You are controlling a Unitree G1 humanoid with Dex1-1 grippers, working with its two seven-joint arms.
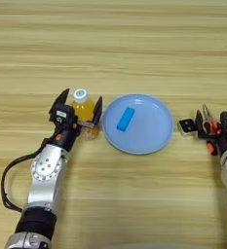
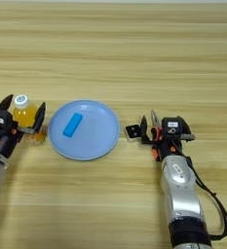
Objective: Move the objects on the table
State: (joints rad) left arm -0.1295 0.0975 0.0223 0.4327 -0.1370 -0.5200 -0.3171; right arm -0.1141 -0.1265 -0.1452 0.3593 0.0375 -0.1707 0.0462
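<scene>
Light-wood table [image 1: 134, 39] runs plank-wise across your whole view, with a blue plate [image 2: 98, 141] at the middle holding a small blue block [image 2: 72, 124]. Your left gripper [image 1: 81, 104] stands spread wide around the upright bottle [image 1: 84, 113], one finger on each side, not visibly pinching it. Your right gripper [image 2: 148, 127] is at the pliers [image 2: 156, 127], which point away from you; it is open, not gripping them. The black cube [image 2: 132, 132] sits just to its plate side.
</scene>
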